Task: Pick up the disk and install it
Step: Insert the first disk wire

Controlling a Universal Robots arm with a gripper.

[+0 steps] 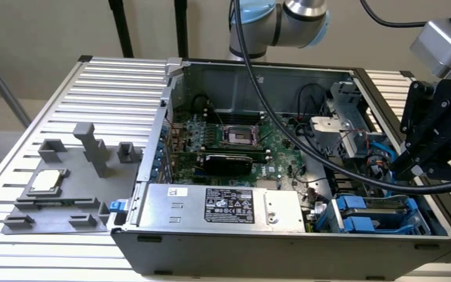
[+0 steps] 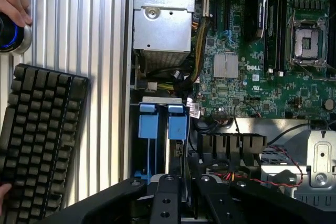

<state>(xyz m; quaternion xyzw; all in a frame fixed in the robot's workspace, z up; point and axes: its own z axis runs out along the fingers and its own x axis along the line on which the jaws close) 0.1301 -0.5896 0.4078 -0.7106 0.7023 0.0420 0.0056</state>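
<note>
We're on the release step: gripper [image 2: 176, 205] right above the disk [image 2: 177, 123], can't tell if it's clamped. Next move needs staying square.

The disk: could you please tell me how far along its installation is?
Done: the disk, in its blue carrier, stands in the drive bay. In hand: the gripper hangs directly over it. Left: whether it is fully seated I cannot tell.
</note>
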